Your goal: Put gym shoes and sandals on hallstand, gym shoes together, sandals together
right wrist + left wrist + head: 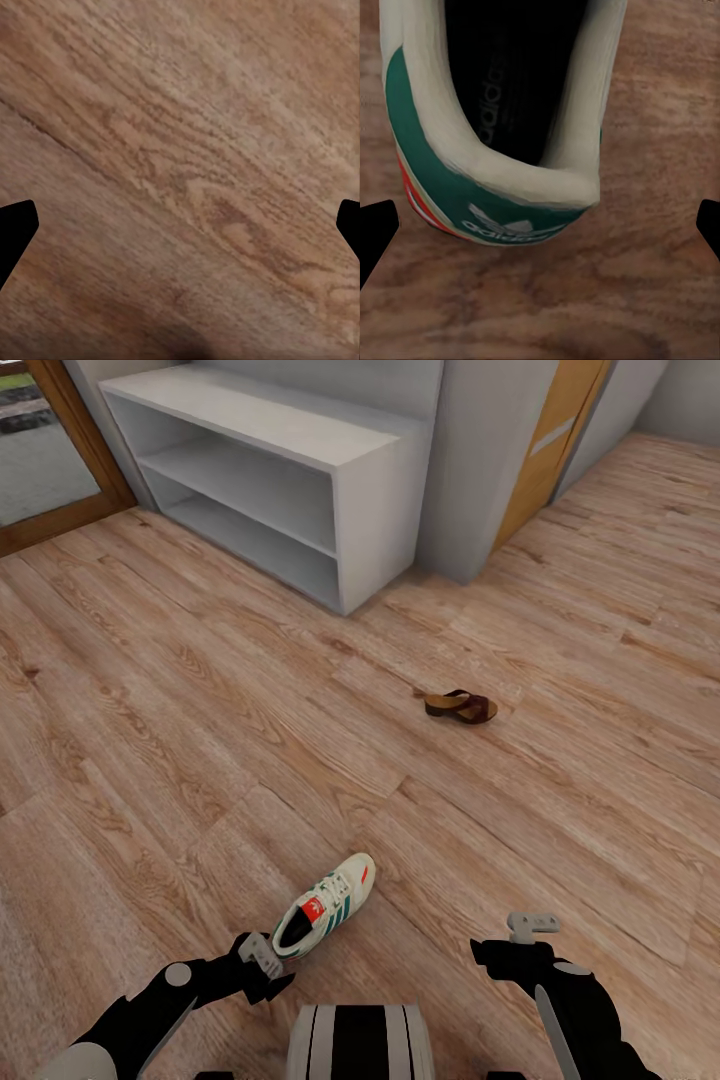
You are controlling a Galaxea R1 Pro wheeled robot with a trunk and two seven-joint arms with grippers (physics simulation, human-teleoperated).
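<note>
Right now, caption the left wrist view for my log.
Open left gripper poised over the heel of a gym shoe lying on the wood floor.

The word "adidas" is read on the dark insole of the gym shoe. It is repeated in white, under a trefoil mark, on the shoe's green heel tab.

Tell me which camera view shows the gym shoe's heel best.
The left wrist view: the gym shoe is seen close up, its green heel tab and dark opening between the open left gripper fingertips. The head view shows the whole shoe small on the corridor floor, heel towards the left gripper. The right wrist view shows floor planks.
</note>
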